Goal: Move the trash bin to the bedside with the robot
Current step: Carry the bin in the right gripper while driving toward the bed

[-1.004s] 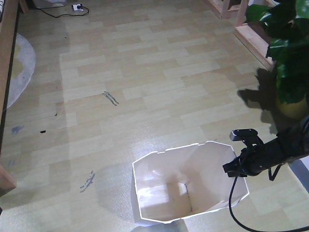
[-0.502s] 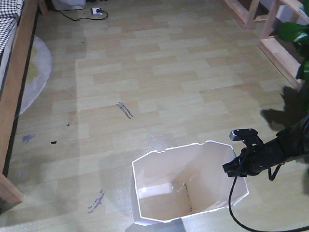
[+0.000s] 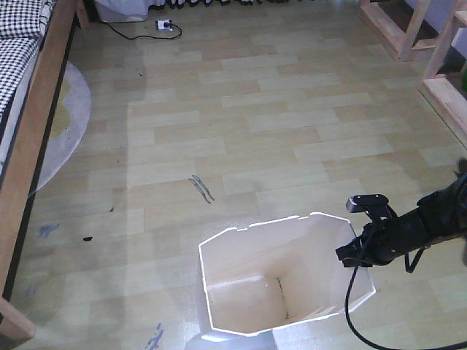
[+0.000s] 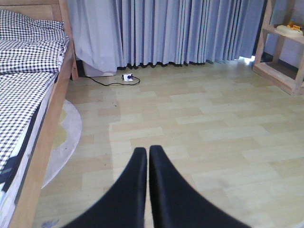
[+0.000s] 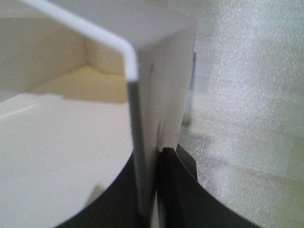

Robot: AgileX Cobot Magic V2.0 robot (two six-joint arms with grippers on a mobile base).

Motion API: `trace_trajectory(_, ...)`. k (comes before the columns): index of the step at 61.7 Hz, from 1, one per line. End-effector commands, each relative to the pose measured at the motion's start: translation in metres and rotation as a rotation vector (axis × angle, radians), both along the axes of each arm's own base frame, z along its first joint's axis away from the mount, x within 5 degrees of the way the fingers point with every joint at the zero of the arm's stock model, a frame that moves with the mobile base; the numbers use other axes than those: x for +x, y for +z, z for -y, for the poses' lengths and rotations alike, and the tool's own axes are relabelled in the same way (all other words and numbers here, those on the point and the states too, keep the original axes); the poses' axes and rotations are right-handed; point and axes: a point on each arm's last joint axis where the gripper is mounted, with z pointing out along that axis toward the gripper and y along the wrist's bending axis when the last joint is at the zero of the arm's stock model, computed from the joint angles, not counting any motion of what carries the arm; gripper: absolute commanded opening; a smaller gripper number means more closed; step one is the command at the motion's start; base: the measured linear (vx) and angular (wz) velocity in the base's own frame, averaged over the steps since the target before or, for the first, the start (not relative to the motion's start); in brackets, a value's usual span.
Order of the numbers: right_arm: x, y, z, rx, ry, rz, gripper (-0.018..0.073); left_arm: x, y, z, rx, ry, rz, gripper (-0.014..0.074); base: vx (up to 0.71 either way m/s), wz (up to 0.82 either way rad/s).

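The white trash bin (image 3: 248, 251) is held up by my right gripper at the bottom centre of the front view, its cream interior empty. My right gripper (image 3: 356, 251) is shut on the bin's right rim; in the right wrist view the bin wall (image 5: 156, 85) runs between the two black fingers (image 5: 173, 190), one inside and one outside. The bed (image 3: 29, 109), with its light wooden frame and checked bedding (image 4: 23, 71), lies along the left edge. My left gripper (image 4: 148, 153) is shut on nothing, above bare floor to the right of the bed.
A round pale rug (image 3: 66, 124) lies beside the bed. A power strip with black cable (image 3: 164, 25) sits by the curtains (image 4: 166, 33). Wooden shelving (image 3: 408, 36) stands at the upper right. Dark scuff marks (image 3: 203, 188) dot the floor.
The whole floor scene has shifted right and down in the front view, so the bed now shows at the left and the plant has left the frame. The bin and right gripper keep their place.
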Motion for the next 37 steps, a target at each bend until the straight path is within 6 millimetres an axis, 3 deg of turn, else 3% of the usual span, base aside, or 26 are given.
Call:
trace_trajectory(1, 0.0102, 0.0305, -0.0112, 0.176, -0.009, 0.051, -0.0006, 0.0007, 0.0007, 0.0001, -0.008, 0.0, 0.065, -0.0007, 0.27, 0.01)
trace_trajectory(37, 0.0102, 0.0305, -0.0112, 0.176, -0.009, 0.051, -0.0006, 0.0007, 0.0007, 0.0001, -0.008, 0.0, 0.065, -0.0007, 0.27, 0.0)
